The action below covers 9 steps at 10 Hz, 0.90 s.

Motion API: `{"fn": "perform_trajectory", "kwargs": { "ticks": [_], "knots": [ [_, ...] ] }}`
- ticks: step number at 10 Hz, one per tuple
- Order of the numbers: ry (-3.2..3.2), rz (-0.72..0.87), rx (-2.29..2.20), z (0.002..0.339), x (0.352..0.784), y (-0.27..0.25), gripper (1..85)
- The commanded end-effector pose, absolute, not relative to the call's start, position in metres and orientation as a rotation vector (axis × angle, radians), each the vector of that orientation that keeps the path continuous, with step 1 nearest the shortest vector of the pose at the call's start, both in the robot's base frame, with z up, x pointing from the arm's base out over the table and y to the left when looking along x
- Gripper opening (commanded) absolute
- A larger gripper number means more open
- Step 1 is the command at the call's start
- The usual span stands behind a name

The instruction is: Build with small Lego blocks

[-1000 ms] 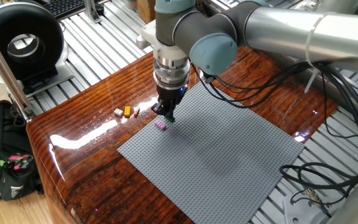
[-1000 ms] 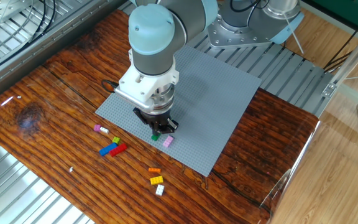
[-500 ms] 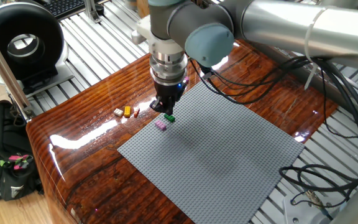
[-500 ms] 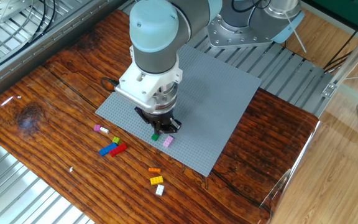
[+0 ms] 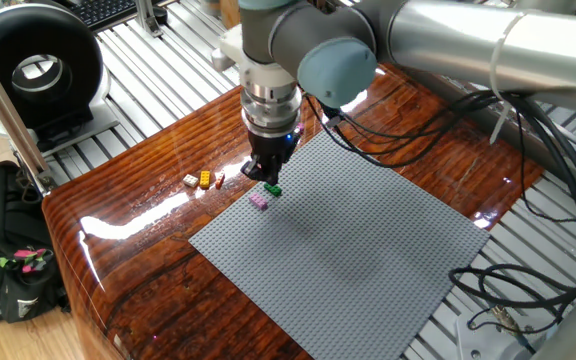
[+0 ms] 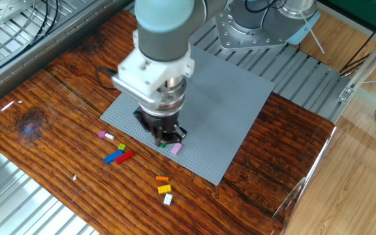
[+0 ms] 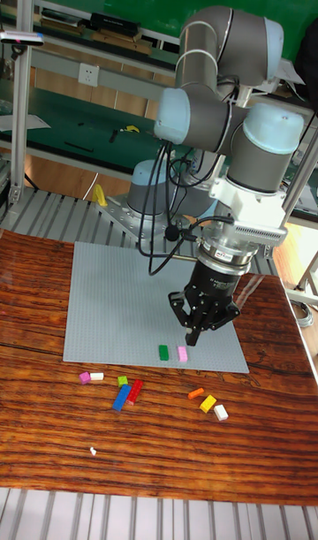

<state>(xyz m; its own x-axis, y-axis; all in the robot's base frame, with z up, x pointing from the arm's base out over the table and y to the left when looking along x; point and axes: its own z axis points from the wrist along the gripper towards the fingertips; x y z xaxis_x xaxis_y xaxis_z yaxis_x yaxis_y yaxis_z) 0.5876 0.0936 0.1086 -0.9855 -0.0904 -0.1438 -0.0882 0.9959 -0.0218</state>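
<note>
Gripper (image 7: pixel 194 334) hangs just above the grey baseplate (image 7: pixel 115 310), fingers pointing down, closed and holding nothing, with a little air between it and the bricks below. On the baseplate's near edge sit a green brick (image 7: pixel 163 353) and a pink brick (image 7: pixel 182 353), side by side, each with its long axis running toward the plate's edge. Off the plate, on the wooden table (image 7: pixel 53 434), loose bricks lie scattered: a blue brick (image 7: pixel 121 398) beside a red brick (image 7: pixel 134 391), both slanted, then a yellow brick (image 7: pixel 208 403) and a white brick (image 7: pixel 220 412).
</note>
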Motion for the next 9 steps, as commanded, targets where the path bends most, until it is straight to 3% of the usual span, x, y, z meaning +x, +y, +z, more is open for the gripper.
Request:
{"fn": "perform_trajectory", "kwargs": {
  "ticks": [1,3,9],
  "knots": [
    [2.957,0.025,-0.069,0.117,0.619,0.094,1.7],
    [2.944,0.117,-0.035,0.116,0.63,0.102,1.7],
    [2.977,0.091,0.072,0.108,0.637,0.099,1.7]
  ]
}}
